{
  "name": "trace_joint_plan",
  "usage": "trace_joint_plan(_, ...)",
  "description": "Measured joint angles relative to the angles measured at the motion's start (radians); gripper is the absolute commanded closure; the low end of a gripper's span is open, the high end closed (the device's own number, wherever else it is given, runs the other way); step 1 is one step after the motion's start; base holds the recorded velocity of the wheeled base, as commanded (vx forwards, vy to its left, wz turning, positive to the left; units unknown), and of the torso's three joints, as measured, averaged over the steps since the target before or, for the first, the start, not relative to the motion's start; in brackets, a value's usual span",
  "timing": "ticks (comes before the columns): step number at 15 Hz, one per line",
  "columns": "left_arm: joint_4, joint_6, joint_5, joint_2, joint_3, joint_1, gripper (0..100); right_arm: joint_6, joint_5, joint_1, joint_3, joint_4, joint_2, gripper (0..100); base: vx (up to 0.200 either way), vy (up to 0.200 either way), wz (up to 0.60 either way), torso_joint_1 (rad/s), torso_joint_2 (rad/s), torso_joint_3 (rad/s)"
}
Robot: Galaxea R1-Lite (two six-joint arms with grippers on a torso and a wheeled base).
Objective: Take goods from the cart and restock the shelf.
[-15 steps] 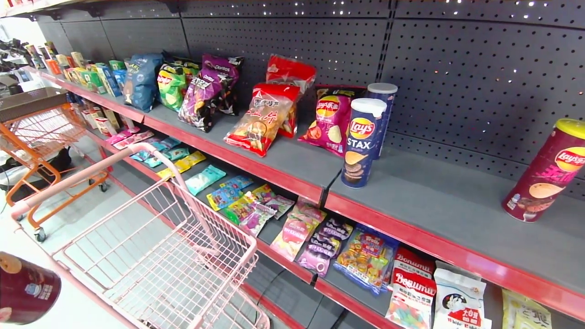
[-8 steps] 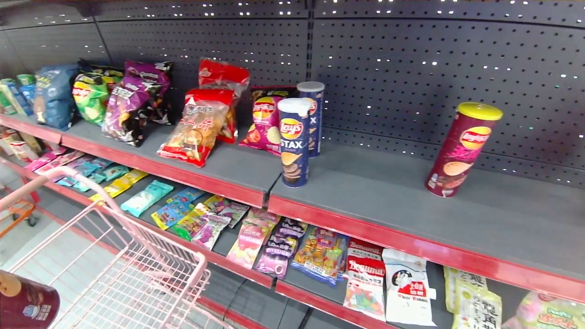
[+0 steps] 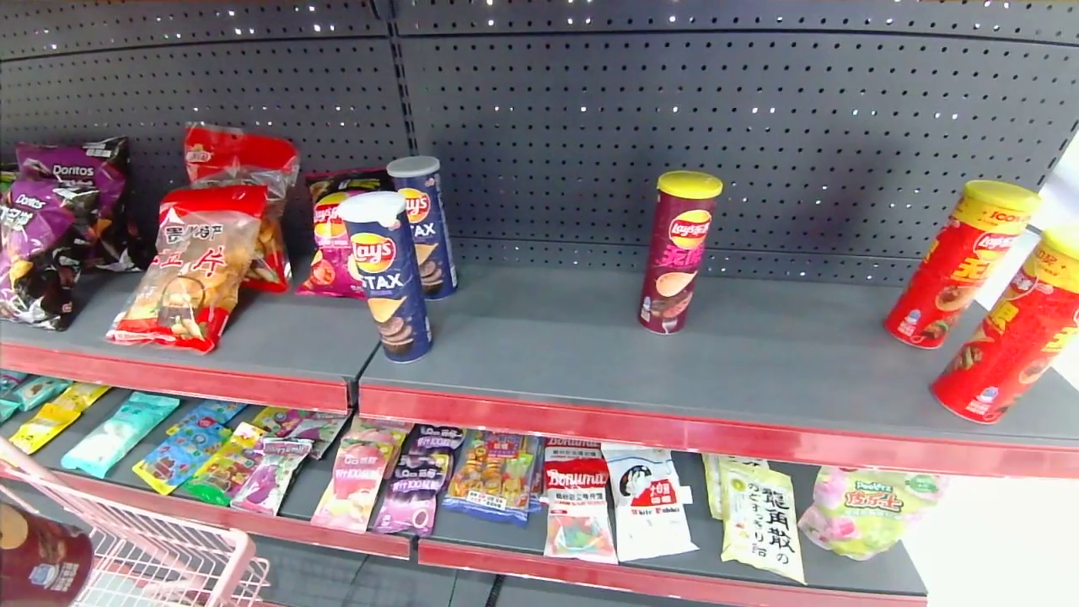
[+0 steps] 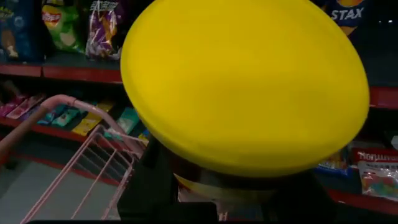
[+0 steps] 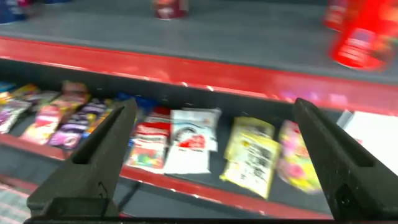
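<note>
1. At the far lower left of the head view, a maroon cardboard crisp tube (image 3: 38, 561) lies sideways in the air over the corner of the pink wire cart (image 3: 240, 561). In the left wrist view its round yellow plastic lid (image 4: 245, 81) faces the camera.
2. The left gripper (image 4: 227, 202) is closed round that tube's body below the lid, which hides most of its fingers.
3. On the grey shelf with a red front edge (image 3: 674, 426), purple foil snack bags (image 3: 59, 219) lean at the left, with red-and-clear snack bags (image 3: 194, 261) beside them.
4. Next stand two dark blue tubes with white lids (image 3: 388, 274), one just behind the other.
5. At mid-shelf a second maroon tube, yellow-lidded (image 3: 679, 253), stands upright, well apart from the blue pair.
6. At the far right are two red tubes with yellow lids (image 3: 961, 261), near each other.
7. The right gripper (image 5: 214, 124) hangs before the lower shelf's flat sweet packets (image 5: 186, 140), its dark fingers spread wide with nothing between them.
</note>
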Motion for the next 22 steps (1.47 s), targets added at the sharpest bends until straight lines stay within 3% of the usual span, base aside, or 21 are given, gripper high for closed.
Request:
trace_joint_plan(5, 0.001, 0.024, 0.002, -0.006, 0.002, -0.001, 100, -0.004, 0.001, 0.000, 0.000, 0.000, 0.000, 0, 0.160, 0.000, 0.00, -0.005, 0.00, 0.002)
trace_joint_plan(9, 0.005, 0.025, -0.008, -0.023, 0.005, -0.001, 100, -0.009, 0.004, -0.001, 0.000, 0.000, 0.000, 0, 0.000, 0.000, 0.00, 0.000, 0.00, 0.000)
trace_joint_plan(11, 0.060, 0.031, -0.014, -0.056, 0.007, -0.003, 100, -0.011, 0.007, 0.001, 0.000, 0.000, 0.000, 0, 0.000, 0.000, 0.00, 0.000, 0.00, 0.000)
trace_joint_plan(13, 0.163, 0.037, -0.051, -0.118, 0.007, -0.005, 100, -0.019, 0.011, 0.000, 0.000, -0.001, 0.000, 0, 0.000, 0.000, 0.00, 0.000, 0.00, 0.000)
trace_joint_plan(15, 0.203, 0.028, -0.154, -0.177, 0.009, -0.004, 100, -0.020, 0.056, 0.001, -0.012, -0.004, 0.002, 0, 0.000, 0.000, 0.00, 0.000, 0.00, 0.000)
trace_joint_plan(17, 0.206, 0.022, -0.191, -0.203, 0.009, -0.004, 100, -0.012, 0.100, 0.003, -0.099, -0.008, 0.050, 0, 0.000, 0.000, 0.00, 0.000, 0.00, 0.000)
trace_joint_plan(22, 0.203, 0.013, -0.168, -0.204, 0.013, -0.001, 100, -0.084, 0.227, 0.074, -0.449, -0.056, 0.496, 0, 0.000, 0.000, 0.00, 0.000, 0.00, 0.000)
